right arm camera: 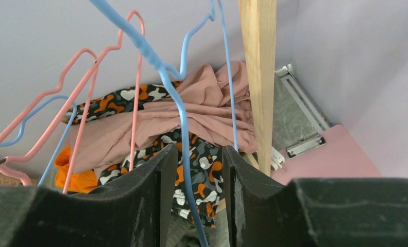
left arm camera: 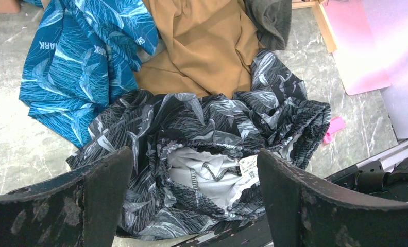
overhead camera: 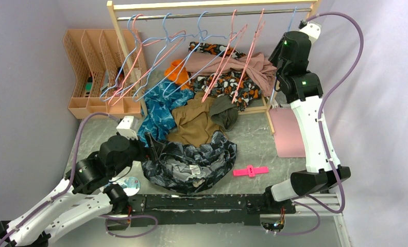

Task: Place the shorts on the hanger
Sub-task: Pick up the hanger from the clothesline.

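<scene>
The shorts [left arm camera: 207, 118] are matt cloth, the hanger [right arm camera: 140, 45] smooth coated wire (the post [right arm camera: 257, 77] beside it bare wood).

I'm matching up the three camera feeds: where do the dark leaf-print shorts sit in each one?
Top view: shorts lie at lower centre of the picture.
Left wrist: shorts fill the middle and bottom.
Right wrist: not in it.
Shared landmark: pink clipboard, seen in all three.
</scene>
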### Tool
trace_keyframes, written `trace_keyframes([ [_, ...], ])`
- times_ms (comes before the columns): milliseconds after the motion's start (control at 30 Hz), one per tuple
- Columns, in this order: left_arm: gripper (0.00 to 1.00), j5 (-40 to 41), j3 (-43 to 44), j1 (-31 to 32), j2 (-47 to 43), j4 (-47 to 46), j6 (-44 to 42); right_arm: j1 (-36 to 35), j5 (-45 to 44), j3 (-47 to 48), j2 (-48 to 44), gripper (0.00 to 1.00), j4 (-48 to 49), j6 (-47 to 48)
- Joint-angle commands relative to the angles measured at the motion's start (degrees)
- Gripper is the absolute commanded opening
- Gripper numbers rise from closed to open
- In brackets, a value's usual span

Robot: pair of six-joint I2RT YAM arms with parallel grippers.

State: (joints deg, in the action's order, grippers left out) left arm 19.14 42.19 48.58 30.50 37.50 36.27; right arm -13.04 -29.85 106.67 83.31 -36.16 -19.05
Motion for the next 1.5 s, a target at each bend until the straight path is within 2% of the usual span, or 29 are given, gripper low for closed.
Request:
trace_keyframes([
  [0,0.93,-1.11,-0.36,-0.17,0.17,-1.72,-1.00,0.90,-0.36,-0.59,-1.30,0.40,2.43,0.94],
  [167,0.93,-1.11,-0.36,-0.24,0.22,-1.72,-0.94,1.41,0.07,-1.32,-1.22,0.33,4.05,1.24],
  [633,0.93,-0.94,-0.37,-0.24,0.10,-1.64,-0.85,2.26,4.90,-4.03,-1.42,0.00,9.72,2.00],
  [800,0.93,-0.87,-0.36,-0.24,0.16,-1.64,-0.75,2.76,9.90,-13.70,-6.91,0.00,20.70,3.70],
  [1467,0.93,-0.77,-0.41,-0.24,0.94,-1.64,-0.85,7.06,19.05,-28.13,-13.21,0.00,40.96,7.17],
])
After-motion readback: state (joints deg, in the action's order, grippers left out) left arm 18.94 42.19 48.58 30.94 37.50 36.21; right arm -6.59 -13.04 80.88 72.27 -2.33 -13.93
